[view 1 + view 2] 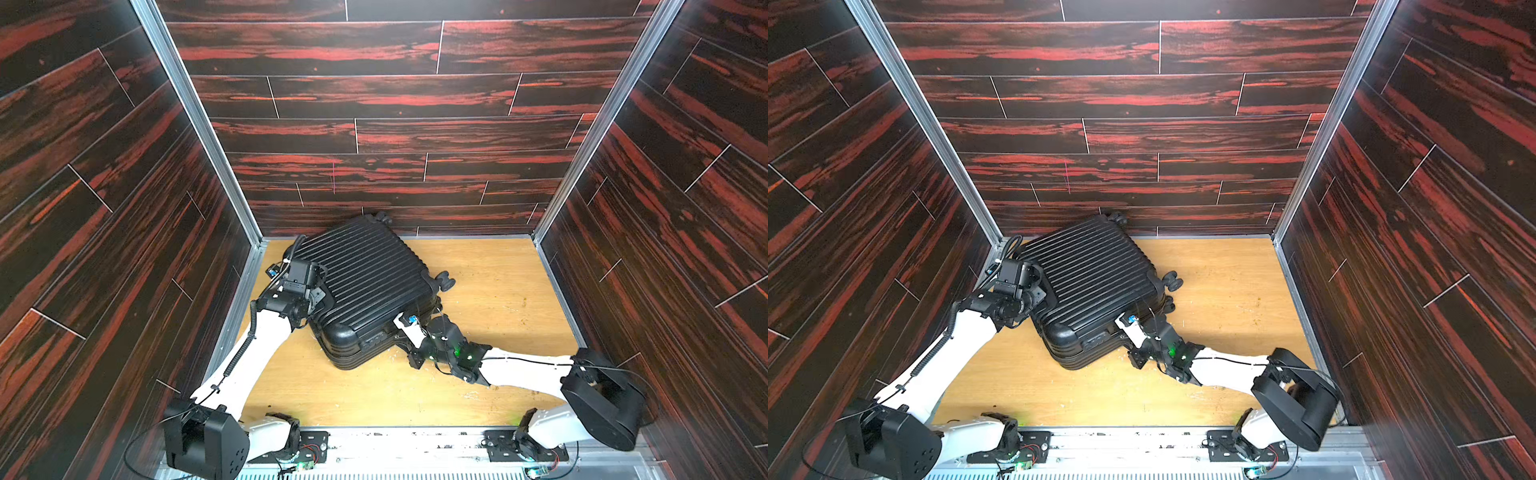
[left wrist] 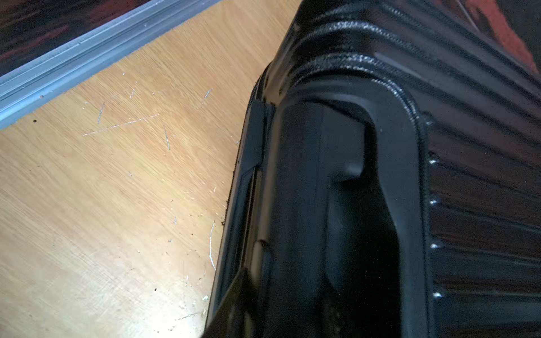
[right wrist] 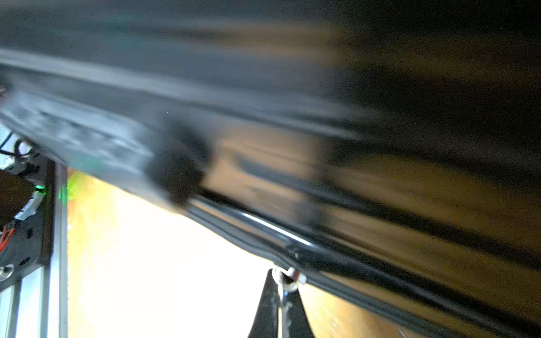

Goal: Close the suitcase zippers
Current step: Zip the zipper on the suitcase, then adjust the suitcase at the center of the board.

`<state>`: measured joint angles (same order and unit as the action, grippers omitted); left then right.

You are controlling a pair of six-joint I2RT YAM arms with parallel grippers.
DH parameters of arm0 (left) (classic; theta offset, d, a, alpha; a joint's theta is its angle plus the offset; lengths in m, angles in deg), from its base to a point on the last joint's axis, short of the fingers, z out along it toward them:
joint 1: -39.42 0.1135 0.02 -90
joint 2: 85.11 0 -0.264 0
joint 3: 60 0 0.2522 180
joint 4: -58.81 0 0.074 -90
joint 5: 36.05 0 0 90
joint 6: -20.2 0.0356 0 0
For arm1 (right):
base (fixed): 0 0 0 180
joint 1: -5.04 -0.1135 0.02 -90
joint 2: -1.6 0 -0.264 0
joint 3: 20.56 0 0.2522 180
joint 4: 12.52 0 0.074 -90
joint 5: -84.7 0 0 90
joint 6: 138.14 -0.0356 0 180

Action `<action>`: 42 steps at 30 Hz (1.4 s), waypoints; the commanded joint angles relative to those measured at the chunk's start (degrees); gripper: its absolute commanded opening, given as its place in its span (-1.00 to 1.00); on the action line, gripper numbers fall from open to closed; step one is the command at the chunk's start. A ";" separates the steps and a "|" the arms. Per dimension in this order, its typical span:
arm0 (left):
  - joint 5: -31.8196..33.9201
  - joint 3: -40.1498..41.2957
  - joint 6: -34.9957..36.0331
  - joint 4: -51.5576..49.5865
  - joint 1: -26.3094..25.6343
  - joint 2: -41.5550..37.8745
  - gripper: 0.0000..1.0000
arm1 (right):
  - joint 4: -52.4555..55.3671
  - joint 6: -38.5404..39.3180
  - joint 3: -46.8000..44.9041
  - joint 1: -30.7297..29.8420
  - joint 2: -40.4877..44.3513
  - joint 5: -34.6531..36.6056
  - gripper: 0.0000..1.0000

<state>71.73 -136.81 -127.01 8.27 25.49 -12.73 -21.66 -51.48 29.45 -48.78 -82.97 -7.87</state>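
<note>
The black ribbed suitcase (image 1: 365, 286) (image 1: 1088, 282) lies flat and skewed on the wooden floor, with its shells together. My left gripper (image 1: 318, 297) (image 1: 1038, 297) is at its left side. In the left wrist view one dark finger (image 2: 234, 304) sits beside the suitcase handle (image 2: 298, 204), which runs in between the jaws. My right gripper (image 1: 400, 321) (image 1: 1121, 321) is at the near right edge, shut (image 3: 282, 295) on a small silvery zipper pull (image 3: 288, 279). That pull hangs on the black zipper track (image 3: 380, 298). The right wrist view is blurred.
The suitcase's far corner touches the back wall (image 1: 374, 187), and its wheels (image 1: 444, 281) stick out to the right. Aluminium rails (image 1: 245, 299) edge the floor under dark side walls. Bare wood floor (image 1: 498, 291) lies right of and in front of the case.
</note>
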 commanded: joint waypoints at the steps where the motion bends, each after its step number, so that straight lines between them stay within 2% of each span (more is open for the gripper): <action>1: -1.72 -0.98 -16.05 14.89 -1.68 -2.42 -0.57 | -5.63 0.13 4.92 -3.88 -1.97 -8.62 -1.00; 13: -2.11 -0.83 -17.15 17.34 -5.11 -0.33 -0.56 | -6.51 0.70 6.54 -6.97 -4.20 -6.07 -1.00; 14: -2.66 -0.83 -16.33 17.27 -5.22 -0.20 -0.50 | -6.86 0.85 5.85 -6.92 -3.84 -5.34 -1.00; 17: -5.14 -0.52 -12.54 16.83 -5.31 0.08 -0.11 | -7.23 1.23 4.03 -6.35 -2.95 -4.13 -1.00; 18: -6.10 -0.26 -10.33 16.75 -5.31 0.11 0.11 | -7.48 0.96 3.24 -5.85 -2.48 -3.94 -1.00; 20: -6.93 -0.21 -6.46 14.83 -5.31 -0.04 0.41 | -8.55 0.35 1.45 -4.93 -1.38 -4.16 -1.00; 23: -5.13 0.49 0.70 12.58 -5.24 -1.14 0.72 | -11.57 -0.50 -1.98 -2.95 0.77 -6.23 -1.00; 27: -7.20 1.66 13.57 12.51 -5.14 -2.67 0.83 | -14.93 -1.13 -5.94 -0.54 3.43 -8.12 -1.00; 30: -12.42 -0.50 24.71 9.44 -4.88 -2.66 0.85 | -16.60 -2.17 -8.85 2.13 5.33 -9.75 -1.00; 37: -28.84 -10.93 50.00 -3.82 -4.27 0.54 0.82 | -14.00 -2.57 -15.15 10.30 12.66 -10.76 -1.00; 39: -31.20 -13.60 54.78 -7.82 -3.81 1.88 0.80 | -11.89 -2.82 -16.08 13.28 14.73 -11.26 -1.00; 41: -37.57 -16.13 61.46 -11.64 -2.51 3.54 0.80 | -10.61 -3.05 -16.98 16.20 16.59 -12.25 -1.00; 42: -38.64 -17.33 62.11 -12.87 -1.96 4.31 0.80 | -10.15 -3.16 -17.31 17.35 17.18 -12.53 -1.00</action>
<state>41.96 -151.41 -76.96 3.38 21.99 -10.35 -29.42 -53.86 12.07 -34.12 -69.49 -18.41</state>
